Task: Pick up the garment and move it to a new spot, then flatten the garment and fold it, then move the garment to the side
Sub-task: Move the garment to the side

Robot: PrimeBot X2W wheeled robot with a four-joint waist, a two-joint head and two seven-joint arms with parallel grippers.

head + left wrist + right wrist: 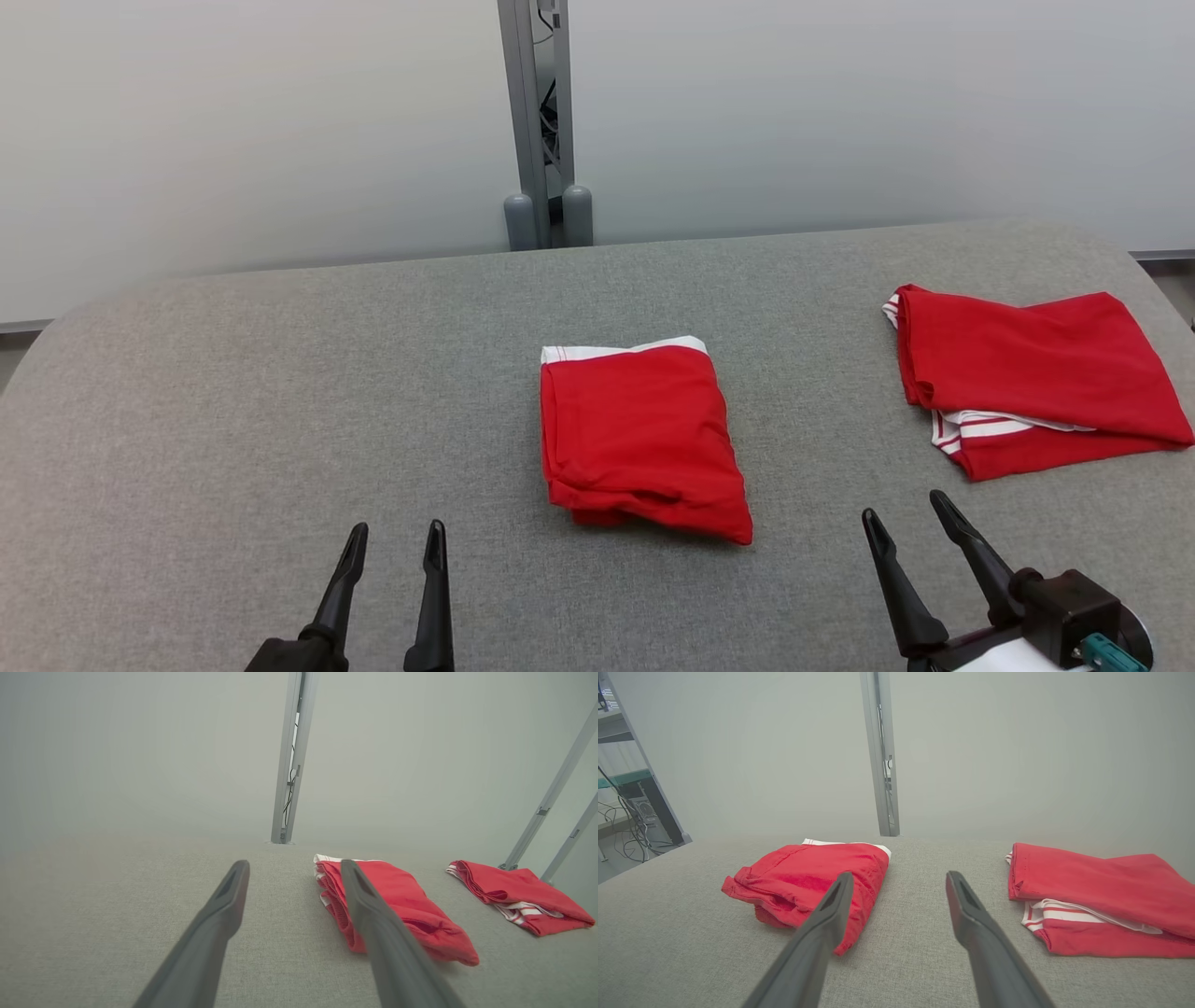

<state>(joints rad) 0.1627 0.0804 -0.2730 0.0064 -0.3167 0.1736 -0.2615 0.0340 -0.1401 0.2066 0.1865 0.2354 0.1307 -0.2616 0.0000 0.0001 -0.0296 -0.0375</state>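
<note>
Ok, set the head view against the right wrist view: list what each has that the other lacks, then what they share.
Head view, not the right wrist view: the left gripper, open, and two grey cylinders flanking the post. Right wrist view, not the head view: a rack with cables beyond the table, at its left. Shared: middle garment, right garment, table, post, and the right gripper, open.

Two red garments: middle garment (644, 439), right garment (1036, 373). Two grippers: left gripper (397, 527), right gripper (902, 504). One table (280, 373). One post (534, 121).
</note>
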